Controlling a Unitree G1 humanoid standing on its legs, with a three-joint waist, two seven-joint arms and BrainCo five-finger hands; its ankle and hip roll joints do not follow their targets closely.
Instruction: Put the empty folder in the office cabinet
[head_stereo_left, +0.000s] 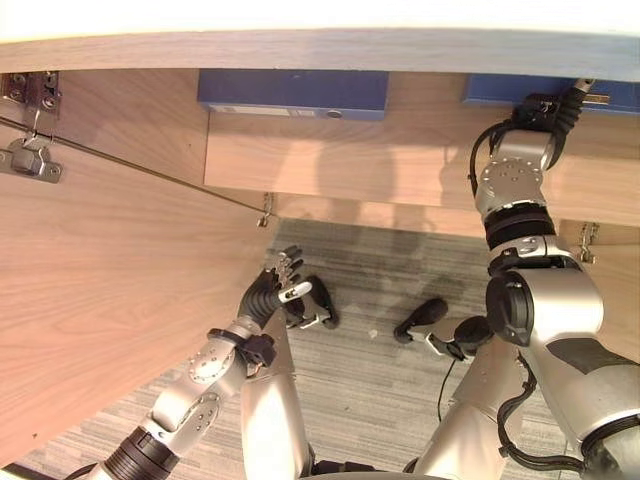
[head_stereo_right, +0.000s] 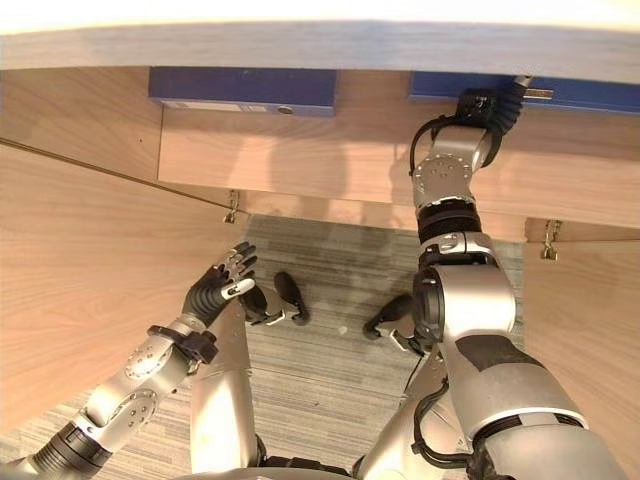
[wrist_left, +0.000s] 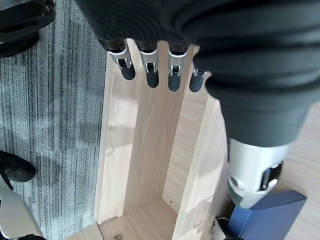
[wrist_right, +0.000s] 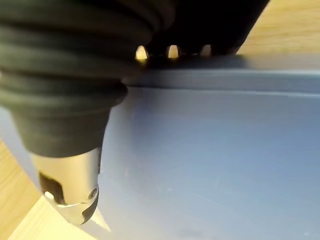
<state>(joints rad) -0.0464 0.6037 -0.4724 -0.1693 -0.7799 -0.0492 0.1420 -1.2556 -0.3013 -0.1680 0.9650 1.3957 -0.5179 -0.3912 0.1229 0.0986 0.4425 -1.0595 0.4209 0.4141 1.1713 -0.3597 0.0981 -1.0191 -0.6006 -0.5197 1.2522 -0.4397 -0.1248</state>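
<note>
Overall, cabinet (head_stereo_left: 330, 160): the pale wooden office cabinet is spanning the head views, its shelf edge running across the upper part, with a door (head_stereo_left: 100, 290) standing open on the robot's left.
Door: it is hanging swung out on its hinges (head_stereo_left: 30, 150), probably to be leaving the shelf free for loading.
Second folder (head_stereo_left: 292, 93): a blue folder is already sitting on the shelf, well apart from the one at the right hand.
Folder (head_stereo_left: 610, 95): the blue folder is resting at the shelf's right end, with the right hand (head_stereo_left: 545, 108) pressing up against it; judging by the reach, the arm is seating it in place.
Right hand fingers: they are lying hidden against the blue folder (wrist_right: 215, 165), so their grip cannot be told.
Left hand (head_stereo_left: 272, 290): it is hovering low beside the door with fingers (wrist_left: 150, 75) loosely extended, holding nothing, likely keeping clear.
</note>
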